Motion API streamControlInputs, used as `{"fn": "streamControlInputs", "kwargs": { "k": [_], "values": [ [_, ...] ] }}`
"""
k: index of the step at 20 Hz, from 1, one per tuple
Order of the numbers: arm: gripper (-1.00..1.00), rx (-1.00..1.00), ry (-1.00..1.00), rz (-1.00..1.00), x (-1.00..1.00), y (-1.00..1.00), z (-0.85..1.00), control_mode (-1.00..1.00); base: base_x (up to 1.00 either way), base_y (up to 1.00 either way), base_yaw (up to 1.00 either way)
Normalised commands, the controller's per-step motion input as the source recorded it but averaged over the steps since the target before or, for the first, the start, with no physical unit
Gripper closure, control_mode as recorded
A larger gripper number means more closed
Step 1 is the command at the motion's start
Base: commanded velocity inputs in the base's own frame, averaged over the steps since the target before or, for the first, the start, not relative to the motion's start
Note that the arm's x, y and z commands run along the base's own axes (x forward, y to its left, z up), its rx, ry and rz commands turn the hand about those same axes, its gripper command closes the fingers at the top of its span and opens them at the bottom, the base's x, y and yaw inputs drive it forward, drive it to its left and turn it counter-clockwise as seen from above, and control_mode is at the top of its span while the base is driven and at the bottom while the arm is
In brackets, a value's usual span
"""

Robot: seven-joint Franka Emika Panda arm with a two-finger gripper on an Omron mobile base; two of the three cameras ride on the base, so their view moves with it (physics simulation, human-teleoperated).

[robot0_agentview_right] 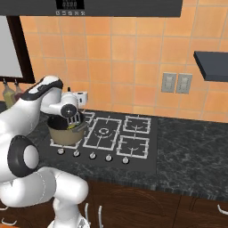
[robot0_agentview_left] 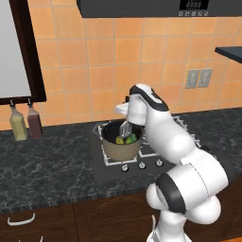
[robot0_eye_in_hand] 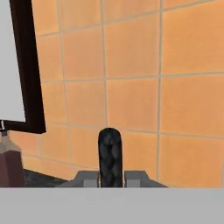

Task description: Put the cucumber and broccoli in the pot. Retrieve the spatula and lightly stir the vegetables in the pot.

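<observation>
Dark stone desk (robot0_agentview_left: 47, 160) under orange tiles | gripper (robot0_eye_in_hand: 109, 175) clamped on spatula (robot0_agentview_left: 125, 128) handle, head dipped into pot (robot0_agentview_left: 120, 147) on front-left burner | step: stirring, likely near the end; next: small slow sweeps, staying off the rim | count: one pot, one spatula, two vegetables (robot0_agentview_left: 125, 139), two bottles (robot0_agentview_left: 26, 122) far left

White arm bent forward and down, wrist level, claw (robot0_eye_in_hand: 111, 178) clamped tight, fingers close together
</observation>
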Motion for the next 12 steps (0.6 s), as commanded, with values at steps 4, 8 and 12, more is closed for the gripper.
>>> {"fn": "streamControlInputs", "kwargs": {
  "k": [4,8,12],
  "values": [
    [1.0,0.0,0.11,-0.02,0.0,0.0,-0.44,-1.0,0.0,0.0,0.0],
    [1.0,0.05,0.11,0.0,-0.23,0.0,-0.27,-1.0,0.0,0.0,0.0],
    [1.0,0.16,0.0,0.0,-0.61,0.01,0.55,-1.0,0.0,0.0,0.0]
  ]
}}
